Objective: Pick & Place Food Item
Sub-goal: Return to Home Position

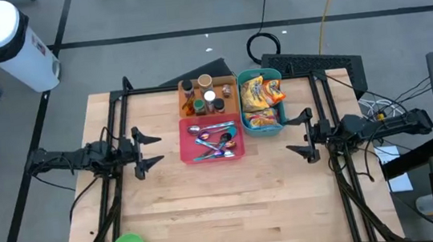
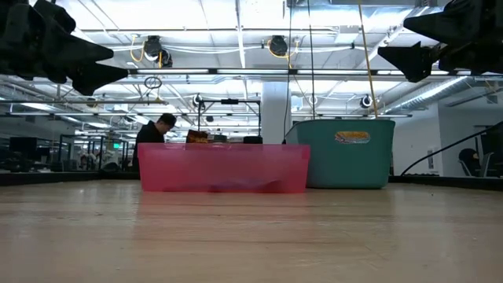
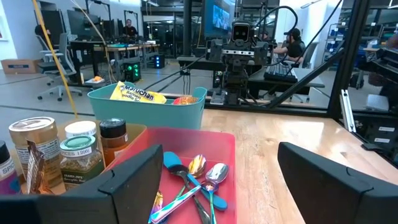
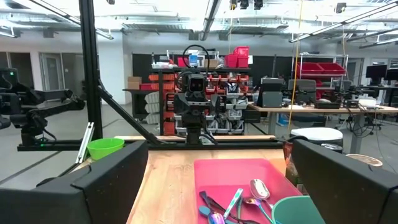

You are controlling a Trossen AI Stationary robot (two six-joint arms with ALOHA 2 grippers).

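High view: left gripper, jaws spread wide and empty, hung just left of the red rectangular plastic bin. Inside lay the heaped spoons, shiny metal and blue-handled, judged light, stiff and slippery, best pinched across a handle. To the bin's right hung the right gripper, equally wide and empty.

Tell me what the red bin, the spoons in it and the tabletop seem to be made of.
Red bin: likely plastic, translucent and glossy in the low view. Spoons: probably metal, mirror-bright bowls; some coloured handles may be plastic or coated. Tabletop: wood, pale matte planks with visible grain. Left gripper and right gripper hover open on either side.
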